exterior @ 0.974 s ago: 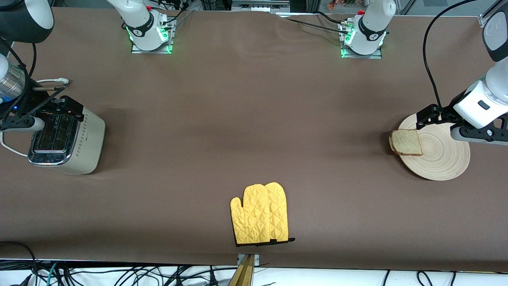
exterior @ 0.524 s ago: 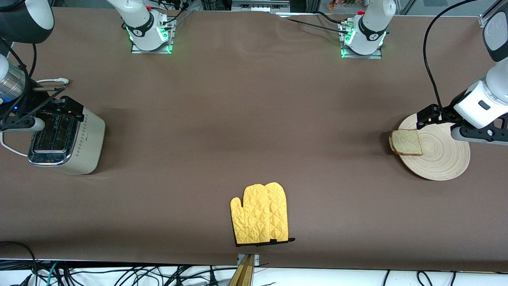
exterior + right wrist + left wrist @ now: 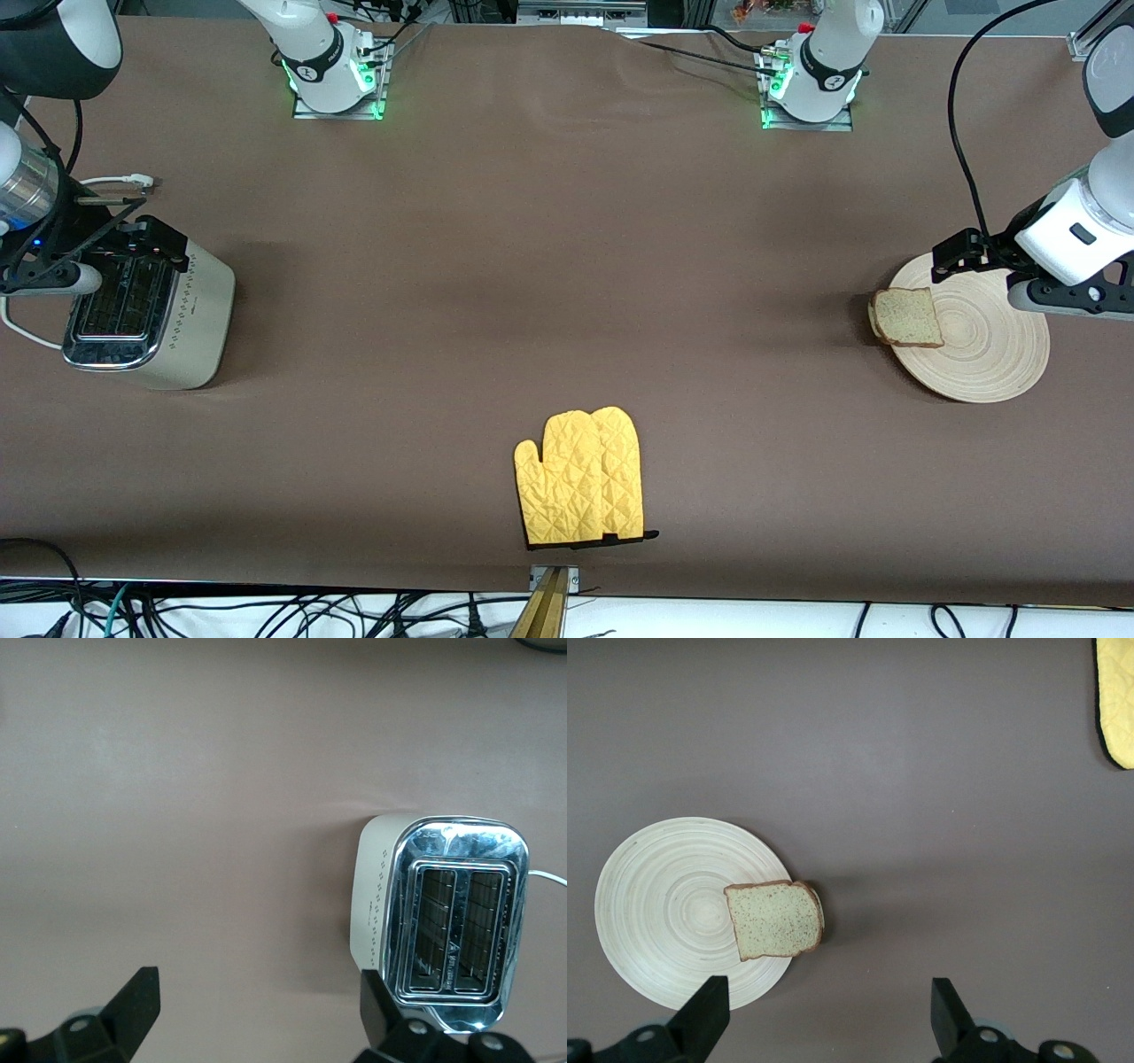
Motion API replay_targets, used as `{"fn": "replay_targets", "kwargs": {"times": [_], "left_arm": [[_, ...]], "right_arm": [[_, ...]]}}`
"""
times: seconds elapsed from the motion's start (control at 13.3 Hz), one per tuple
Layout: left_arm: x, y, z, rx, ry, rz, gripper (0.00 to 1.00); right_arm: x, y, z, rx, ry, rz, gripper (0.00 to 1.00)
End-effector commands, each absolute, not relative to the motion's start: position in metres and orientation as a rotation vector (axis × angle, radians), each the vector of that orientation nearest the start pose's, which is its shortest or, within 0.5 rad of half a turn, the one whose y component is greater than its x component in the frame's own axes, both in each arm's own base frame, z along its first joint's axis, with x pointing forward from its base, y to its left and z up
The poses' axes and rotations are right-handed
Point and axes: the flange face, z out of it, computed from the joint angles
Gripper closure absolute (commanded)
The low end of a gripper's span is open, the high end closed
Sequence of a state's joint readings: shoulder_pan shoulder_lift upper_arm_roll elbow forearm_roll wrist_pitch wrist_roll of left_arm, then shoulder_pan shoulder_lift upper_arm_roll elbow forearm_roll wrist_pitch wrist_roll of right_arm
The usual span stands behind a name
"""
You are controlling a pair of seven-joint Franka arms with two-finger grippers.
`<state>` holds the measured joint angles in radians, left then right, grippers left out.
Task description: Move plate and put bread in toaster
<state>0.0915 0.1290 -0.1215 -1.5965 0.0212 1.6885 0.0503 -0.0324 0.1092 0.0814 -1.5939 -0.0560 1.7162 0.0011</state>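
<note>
Bread (image 3: 905, 317) on plate (image 3: 983, 341) rim nearest toaster (image 3: 146, 306), overhanging. Left tool (image 3: 961, 257) released, empty, over plate for plate move. Right tool (image 3: 133, 239) released over toaster, waiting.

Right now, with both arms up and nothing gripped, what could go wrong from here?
1. The speckled bread slice overhangs the round wooden plate's rim, so moving the plate could tip it off.
2. The open left gripper hangs over that rim and may nudge the slice.
3. The cream chrome-topped toaster's slots look narrow under the open right gripper.
</note>
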Motion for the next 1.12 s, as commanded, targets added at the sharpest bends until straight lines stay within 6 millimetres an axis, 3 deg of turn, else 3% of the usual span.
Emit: {"fn": "replay_targets", "kwargs": {"times": [0.0, 0.82, 1.05], "left_arm": [[0.598, -0.016, 0.558, -3.149, 0.128, 0.056, 0.00], [0.598, -0.015, 0.558, -3.153, 0.149, 0.056, 0.00], [0.599, 0.000, 0.557, -3.155, 0.110, 0.058, 0.00]], "right_arm": [[0.598, 0.020, 0.569, -3.186, -0.086, -0.032, 0.00], [0.598, 0.020, 0.568, -3.186, -0.086, -0.029, 0.00], [0.599, 0.021, 0.569, -3.185, -0.089, -0.034, 0.00]]}}
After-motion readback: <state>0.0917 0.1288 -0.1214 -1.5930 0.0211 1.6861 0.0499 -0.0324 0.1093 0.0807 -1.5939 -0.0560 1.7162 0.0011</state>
